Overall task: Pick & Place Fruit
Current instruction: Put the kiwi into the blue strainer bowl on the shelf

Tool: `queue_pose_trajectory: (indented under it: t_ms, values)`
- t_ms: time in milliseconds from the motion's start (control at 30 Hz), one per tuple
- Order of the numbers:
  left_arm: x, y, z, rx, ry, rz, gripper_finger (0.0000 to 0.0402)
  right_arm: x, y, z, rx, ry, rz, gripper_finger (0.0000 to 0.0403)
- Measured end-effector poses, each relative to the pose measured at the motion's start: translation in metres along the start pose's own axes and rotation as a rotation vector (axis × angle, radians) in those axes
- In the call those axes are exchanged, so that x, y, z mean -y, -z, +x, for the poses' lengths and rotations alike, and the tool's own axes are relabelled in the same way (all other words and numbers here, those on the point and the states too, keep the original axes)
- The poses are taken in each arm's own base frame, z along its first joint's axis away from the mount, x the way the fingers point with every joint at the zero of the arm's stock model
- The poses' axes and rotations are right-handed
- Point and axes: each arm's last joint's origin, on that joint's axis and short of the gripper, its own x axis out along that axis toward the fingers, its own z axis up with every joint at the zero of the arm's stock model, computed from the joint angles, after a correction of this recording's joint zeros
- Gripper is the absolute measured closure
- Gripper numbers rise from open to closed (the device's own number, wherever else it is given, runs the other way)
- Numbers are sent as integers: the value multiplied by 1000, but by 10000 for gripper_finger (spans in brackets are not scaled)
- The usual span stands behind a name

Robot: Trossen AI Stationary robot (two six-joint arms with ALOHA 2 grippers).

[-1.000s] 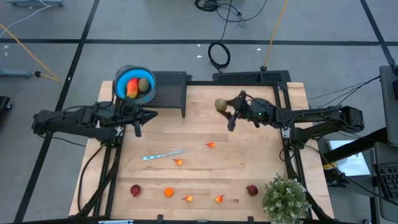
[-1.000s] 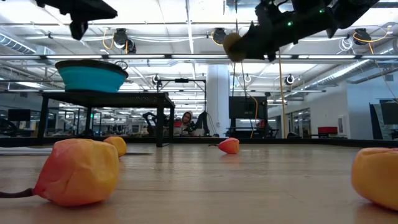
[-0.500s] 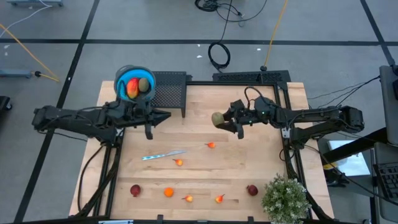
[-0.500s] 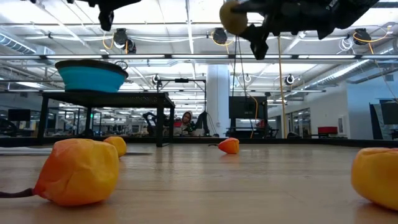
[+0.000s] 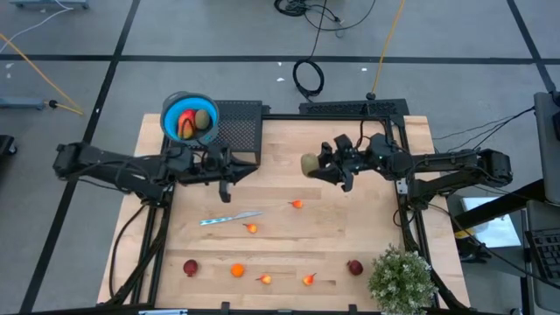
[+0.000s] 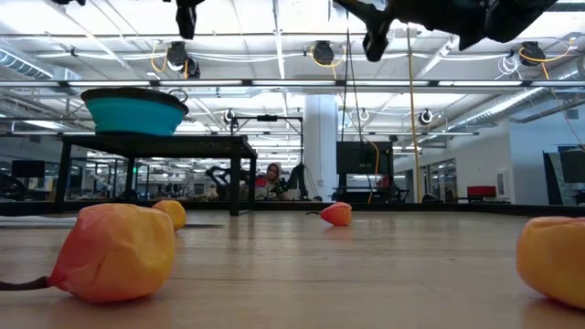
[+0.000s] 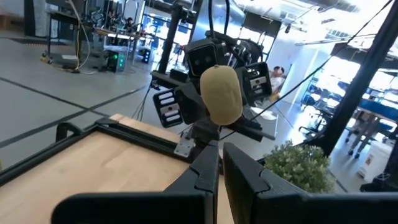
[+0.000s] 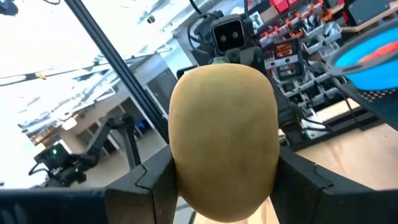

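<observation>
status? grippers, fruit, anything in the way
Right gripper shut on kiwi, held over the table. Left gripper shut, empty, facing it. Bowl holds two fruit. Nothing between the grippers.

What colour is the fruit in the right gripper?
Tan-brown, a kiwi held in the right gripper; the right wrist view shows it best.

The bowl (image 5: 185, 118) sits behind the table's (image 5: 367, 219) left corner, fruit inside. The knife (image 5: 229, 217) lies mid-table, small fruit (image 5: 237, 270) along the front.

Matt kiwi (image 8: 224, 140) – pale wood table (image 5: 289, 245)
</observation>
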Motion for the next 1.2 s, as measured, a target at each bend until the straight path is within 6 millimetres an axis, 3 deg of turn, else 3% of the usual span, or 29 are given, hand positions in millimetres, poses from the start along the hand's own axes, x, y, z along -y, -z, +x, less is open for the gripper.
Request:
queue_pose_trajectory:
  t_ms: [433, 800, 1067, 1200]
  values:
    - [19, -33, 52, -132, -36, 66, 381, -2, -3, 0, 28, -19, -42, 215]
    - [30, -46, 91, -195, -44, 71, 380, -2, -2, 0, 25, -18, -91, 215]
    - [28, -43, 96, -195, -77, 54, 376, -2, -1, 0, 3, -36, -107, 215]
    - [28, -44, 96, -184, -83, 38, 342, -2, -1, 0, 4, -35, -128, 215]
